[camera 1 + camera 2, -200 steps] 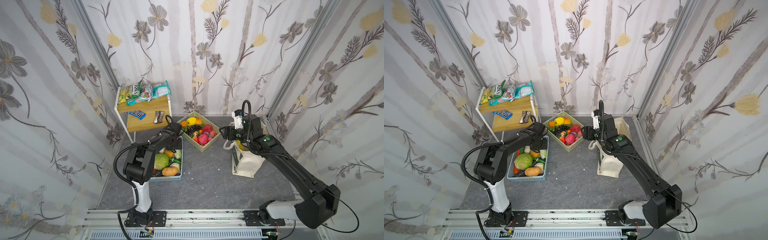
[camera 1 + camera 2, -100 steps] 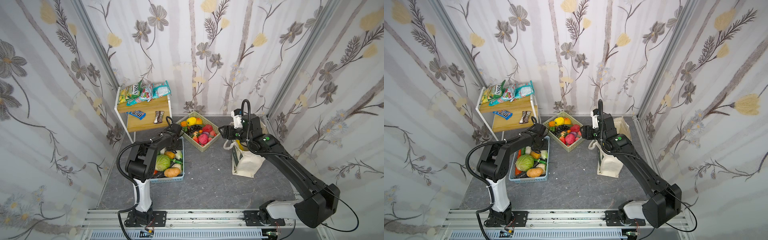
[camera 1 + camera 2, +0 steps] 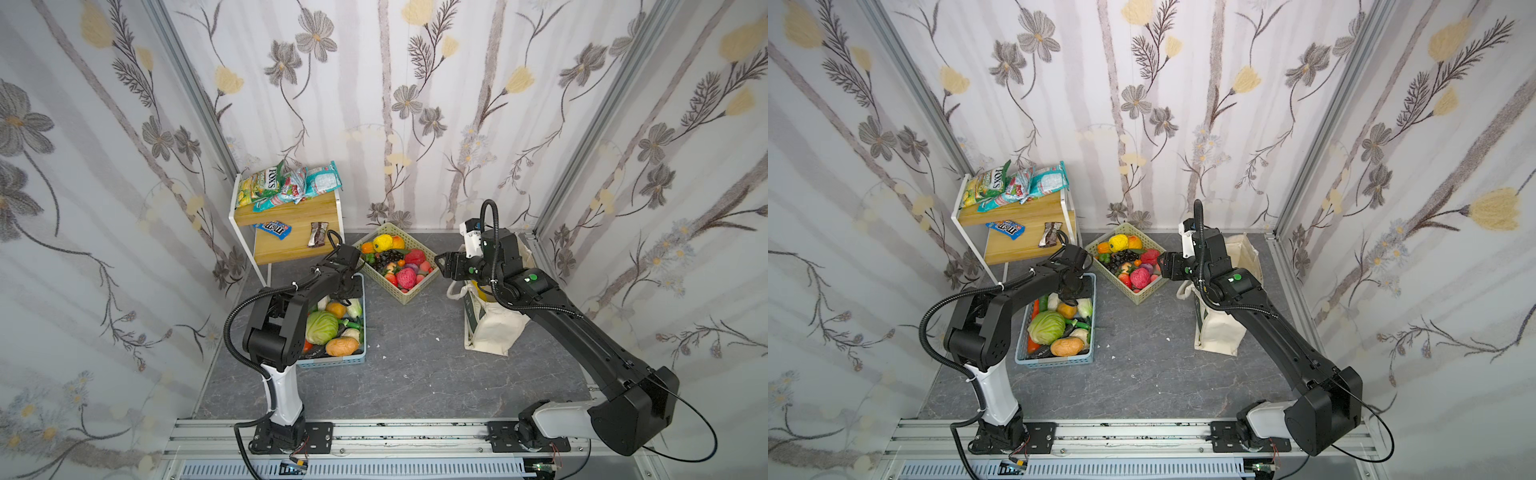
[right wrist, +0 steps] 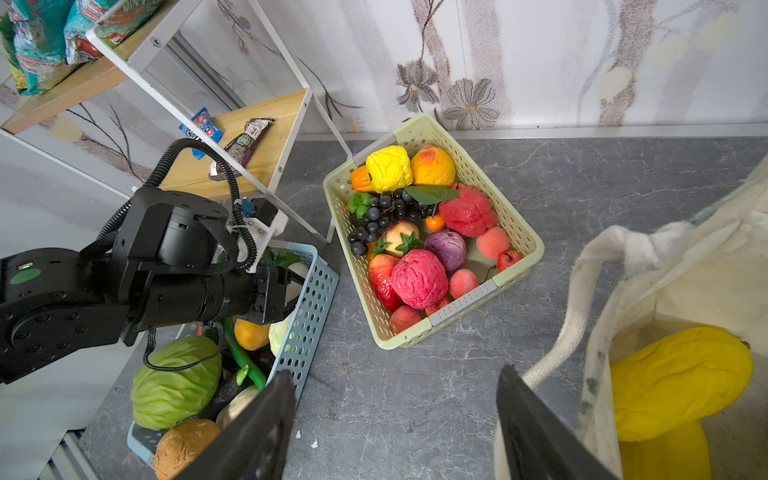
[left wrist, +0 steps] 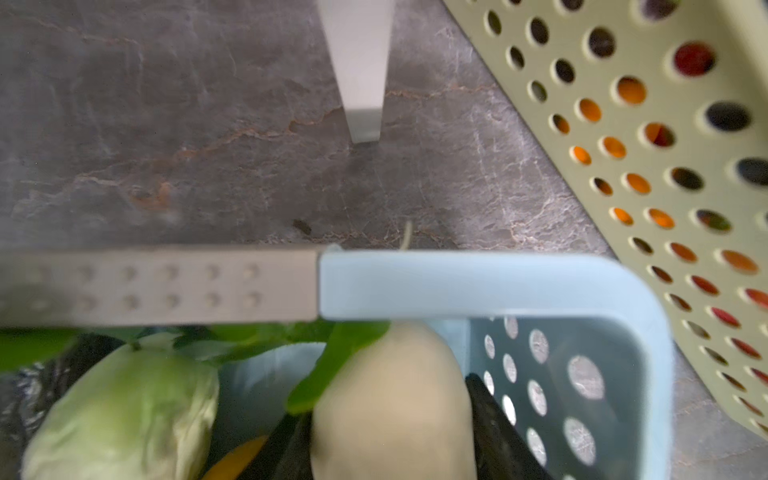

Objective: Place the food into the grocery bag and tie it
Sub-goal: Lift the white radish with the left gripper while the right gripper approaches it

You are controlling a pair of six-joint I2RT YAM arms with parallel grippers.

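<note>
Though barely shifted from a second ago, hangs the left tool (image 4: 288, 302) over the far corner of the light blue basket (image 3: 332, 362), right above a pale vegetable (image 5: 390, 395). Seems a touch narrower between the jaws than a second back, yet sits blurred and mostly tucked under its own wrist, so cannot tell whether closing on that vegetable or on nothing.

Keeps the right tool (image 4: 395, 376) unmoved: spread wide, empty, poised above the worktop (image 4: 582, 174) between the beige basket (image 4: 405, 341) and the grocery bag (image 3: 494, 332), the bag's cream strap (image 4: 575, 303) just beside one finger.

Finds the grocery bag upright at the right of the worktop, mouth open, two yellow items (image 4: 681, 382) already inside. Leaves most of the food outside: grapes (image 4: 386, 212), pink knobbly ball (image 4: 417, 278) and other fruit in the beige basket, the FOX'S packet (image 3: 262, 187) on the upper shelf (image 3: 299, 208), the brown bar wrapper (image 3: 318, 235) on the lower shelf (image 3: 282, 249).

Amounts to little progress over this last second. Reads as a pick being set up on the left, though over vegetables, not over the fruit or snacks. Points to plenty of loading ahead, and no tying yet.
</note>
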